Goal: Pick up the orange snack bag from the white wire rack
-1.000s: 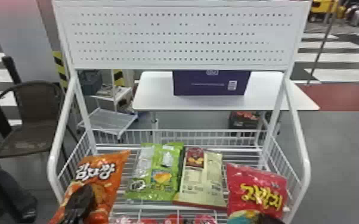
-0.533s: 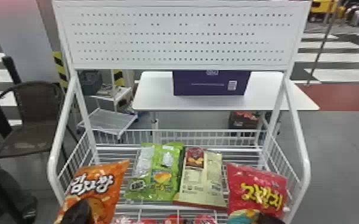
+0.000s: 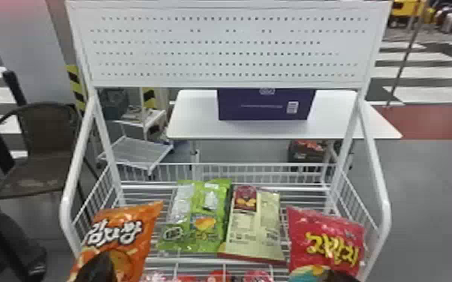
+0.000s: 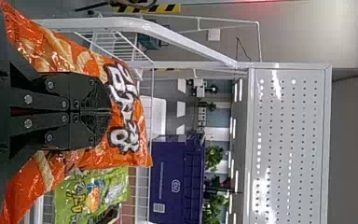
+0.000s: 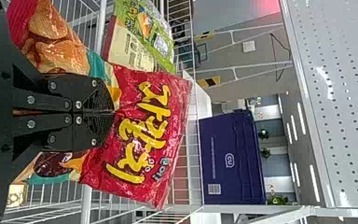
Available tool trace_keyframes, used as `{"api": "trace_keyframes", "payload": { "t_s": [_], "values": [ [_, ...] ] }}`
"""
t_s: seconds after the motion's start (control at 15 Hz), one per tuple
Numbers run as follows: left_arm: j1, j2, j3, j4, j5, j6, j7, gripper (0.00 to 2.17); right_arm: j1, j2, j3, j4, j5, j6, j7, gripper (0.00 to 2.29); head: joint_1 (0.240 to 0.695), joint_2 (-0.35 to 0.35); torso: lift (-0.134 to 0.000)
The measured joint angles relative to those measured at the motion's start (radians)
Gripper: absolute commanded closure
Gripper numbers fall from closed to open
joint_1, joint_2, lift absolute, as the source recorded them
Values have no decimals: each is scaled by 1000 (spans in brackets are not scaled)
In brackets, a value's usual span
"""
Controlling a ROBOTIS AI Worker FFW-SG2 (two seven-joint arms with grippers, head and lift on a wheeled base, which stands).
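- 1 likely failure was a slip: the left claw (image 4: 111, 112) was pressed closed on a fold in the front of the orange snack bag (image 4: 126, 116), and slick, puffed film could have slid from so small a pinch.
- 2nd, the bag stood just inside the side rail of the white wire rack (image 3: 65, 202), so a sideways pull of that claw might have snagged a corner on the wire.
- 3rd, the right claw (image 5: 114, 112) had the red snack bag (image 5: 140, 135) nipped between its fingers; lifting both arms together could have brought 2 bags out instead of 1.
- 4th, a harder squeeze could have crushed the chips or split the film.
- Beyond the left claw's tips, the orange bag looked glossy and creased, roughly upright, with white, dark-edged lettering above the claw and pictured chips around and below it.
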Motion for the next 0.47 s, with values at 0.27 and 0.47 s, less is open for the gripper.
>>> {"api": "trace_keyframes", "payload": {
  "t_s": [0.27, 0.47],
  "values": [
    [5, 0, -1, 1, 0, -9, 0, 1659, 6, -2, 1, -10, 2, -9, -3, 2219, 499, 0, 0],
    [6, 0, -1, 0, 1, -12, 0, 1659, 8, -3, 4, -16, 6, -21, -12, 2219, 499, 0, 0]
  ]
}}
